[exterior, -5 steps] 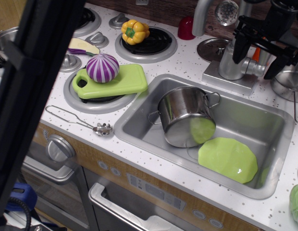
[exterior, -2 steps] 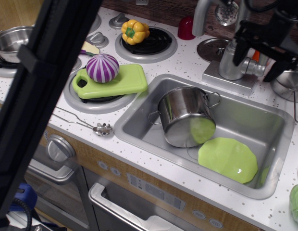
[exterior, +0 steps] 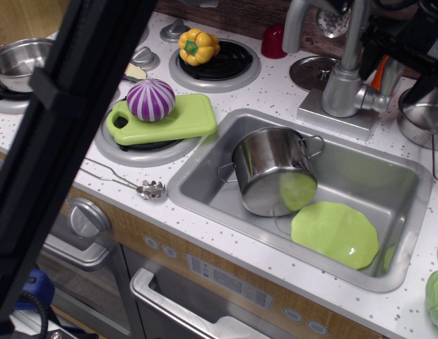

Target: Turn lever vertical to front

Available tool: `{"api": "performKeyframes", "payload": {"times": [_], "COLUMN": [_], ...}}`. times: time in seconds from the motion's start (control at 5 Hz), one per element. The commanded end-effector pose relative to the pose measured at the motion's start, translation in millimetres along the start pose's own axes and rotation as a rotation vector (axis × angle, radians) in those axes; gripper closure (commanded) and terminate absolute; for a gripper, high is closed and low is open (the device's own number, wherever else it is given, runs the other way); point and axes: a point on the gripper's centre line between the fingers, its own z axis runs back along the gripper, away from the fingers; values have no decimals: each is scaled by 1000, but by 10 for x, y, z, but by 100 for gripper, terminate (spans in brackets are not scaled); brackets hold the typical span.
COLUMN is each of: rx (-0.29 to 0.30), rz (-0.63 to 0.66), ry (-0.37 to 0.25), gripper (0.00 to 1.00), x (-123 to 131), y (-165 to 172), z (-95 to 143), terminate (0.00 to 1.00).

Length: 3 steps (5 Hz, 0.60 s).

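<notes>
Shifted sideways since a second ago: black gripper (exterior: 410, 42), then spread around the faucet body, now at the far right edge, partly cropped. Jaw state impossible to tell, fingertips lost among dark parts and the frame edge. Nothing visibly held.

Uncovered by that shift: lever (exterior: 381, 76), orange face showing, standing just right of the faucet body (exterior: 341, 92), joined to it by a short stub, roughly upright and slightly tilted. Earlier mostly hidden behind the black fingers.

Also changed: broad black beam (exterior: 63, 141) in the near left, now further right, uncovering more of the pot on the left burner than a second ago.

Unchanged otherwise. White speckled counter (exterior: 275, 81) of a toy kitchen. Steel sink (exterior: 388, 169) at centre right, holding a steel pot (exterior: 272, 169) tipped on its side and a green plate (exterior: 335, 234) lying just right of it. Left of the sink, green cutting board (exterior: 184, 116) on a burner, purple-and-white striped onion (exterior: 150, 99) resting on its left end. Yellow pepper (exterior: 198, 46) on the far burner. Red cup (exterior: 274, 41) near the curved spout (exterior: 297, 21). Wire-handled spoon (exterior: 150, 188) on the near counter edge. Round knob (exterior: 85, 217) and oven handle (exterior: 176, 307) on the wooden front below
</notes>
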Motion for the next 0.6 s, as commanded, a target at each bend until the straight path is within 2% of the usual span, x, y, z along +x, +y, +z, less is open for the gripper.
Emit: {"api": "performKeyframes", "payload": {"times": [0.0, 0.4], "rx": [0, -23], "rz": [-12, -22], "ry": [-130, -156], "gripper": [0, 0], "x": [279, 413], "y": [161, 204], "z": [287, 153], "terminate": [0, 0]}}
